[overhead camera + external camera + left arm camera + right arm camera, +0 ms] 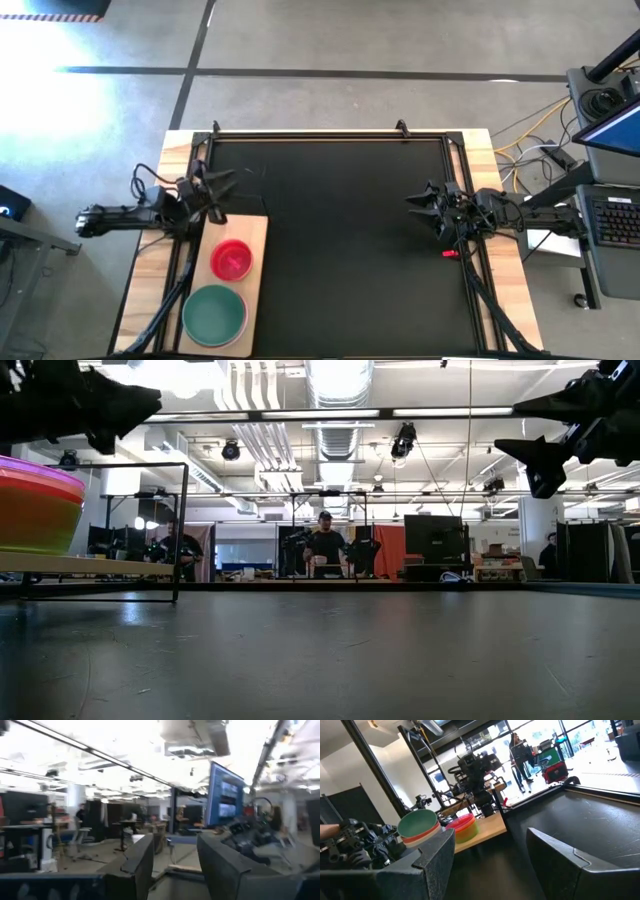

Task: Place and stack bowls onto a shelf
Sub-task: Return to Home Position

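Two stacks of bowls stand on the light wooden shelf (252, 232) at the table's near-left corner. One stack has a red bowl (232, 260) on top, the other a larger teal bowl (214, 313). In the right wrist view the teal stack (420, 826) and the red-and-yellow stack (462, 827) rest on the shelf (487, 832). The low view shows a stack's side (35, 505) at its left edge. My left gripper (222, 186) (172, 865) hovers open above the mat's left edge, just beyond the shelf's far end. My right gripper (418, 201) (490, 862) hovers open over the mat's right side.
The large black mat (335, 240) covers most of the table, and a thin black frame (330, 134) runs along its far edge. A small red item (450, 253) lies by the right arm. Cables and a desk with a monitor stand to the right of the table. People stand in the room behind.
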